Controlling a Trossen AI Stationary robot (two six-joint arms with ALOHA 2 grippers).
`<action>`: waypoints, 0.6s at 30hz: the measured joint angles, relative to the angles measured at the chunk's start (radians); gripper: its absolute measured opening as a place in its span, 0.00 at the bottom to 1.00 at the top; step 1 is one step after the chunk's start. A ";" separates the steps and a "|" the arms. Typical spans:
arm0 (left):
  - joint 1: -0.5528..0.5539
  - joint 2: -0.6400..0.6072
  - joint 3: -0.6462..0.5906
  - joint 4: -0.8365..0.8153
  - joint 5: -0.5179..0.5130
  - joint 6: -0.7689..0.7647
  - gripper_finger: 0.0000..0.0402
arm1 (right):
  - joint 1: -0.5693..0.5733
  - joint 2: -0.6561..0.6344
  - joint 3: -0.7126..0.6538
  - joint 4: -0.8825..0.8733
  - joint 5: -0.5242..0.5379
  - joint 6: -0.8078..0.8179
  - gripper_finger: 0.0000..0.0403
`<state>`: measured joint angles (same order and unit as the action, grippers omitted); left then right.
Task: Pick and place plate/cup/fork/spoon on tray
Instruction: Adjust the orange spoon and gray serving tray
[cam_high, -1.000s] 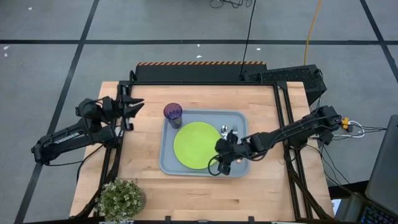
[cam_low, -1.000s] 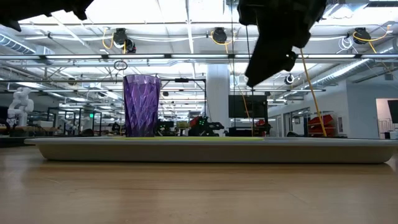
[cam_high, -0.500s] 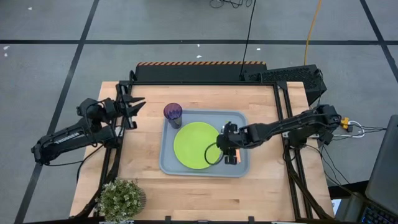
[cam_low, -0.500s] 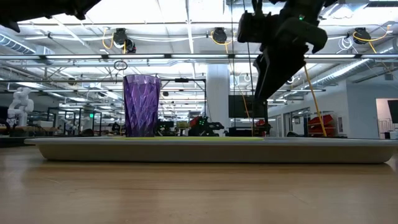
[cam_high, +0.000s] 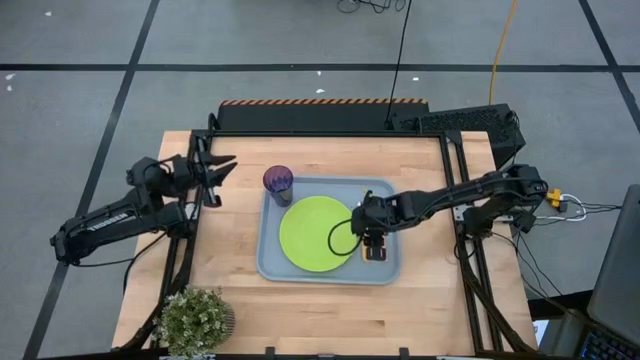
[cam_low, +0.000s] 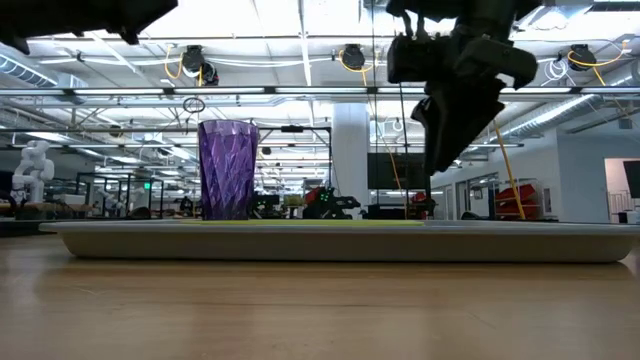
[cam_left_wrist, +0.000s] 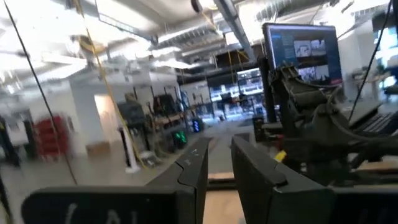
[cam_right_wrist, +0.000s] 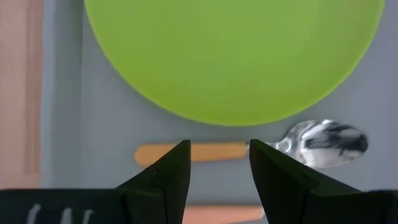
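The grey-blue tray (cam_high: 270, 262) lies mid-table. On it are the lime-green plate (cam_high: 312, 234), the purple cup (cam_high: 278, 183) standing at its far left corner, and the spoon (cam_right_wrist: 205, 152) beside the plate's right rim, with its silver bowl (cam_right_wrist: 324, 142) showing. A second orange handle (cam_right_wrist: 214, 215), probably the fork's, lies to the right of the spoon; its head is hidden. My right gripper (cam_high: 369, 232) hangs open above the tray's right part, pointing down, with the spoon's handle showing between its fingers (cam_right_wrist: 217, 152). My left gripper (cam_high: 222, 169) is open, raised over the table's far left.
A potted plant (cam_high: 195, 320) stands at the table's near left corner. Bare wood lies left, right and in front of the tray. In the low view the right gripper (cam_low: 452, 135) hangs well above the tray rim (cam_low: 340, 240).
My right gripper has moved from the tray's near right part toward the far edge, along the plate's right rim. It has tipped from a slant to pointing straight down and come a little lower. The tableware has stayed put.
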<state>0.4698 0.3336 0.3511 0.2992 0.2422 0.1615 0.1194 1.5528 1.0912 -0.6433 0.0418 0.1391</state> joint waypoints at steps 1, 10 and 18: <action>0.000 0.000 0.000 -0.010 0.004 -0.038 0.19 | 0.006 0.000 0.000 -0.008 0.000 0.010 0.38; -0.001 0.000 0.000 -0.034 0.143 -0.363 0.19 | 0.060 0.000 0.000 -0.038 -0.029 0.172 0.38; 0.000 0.000 0.000 -0.122 0.145 -0.374 0.19 | 0.107 0.000 0.000 -0.127 -0.018 0.285 0.38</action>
<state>0.4694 0.3336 0.3511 0.1767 0.3872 -0.2127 0.2261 1.5527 1.0912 -0.7700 0.0238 0.4239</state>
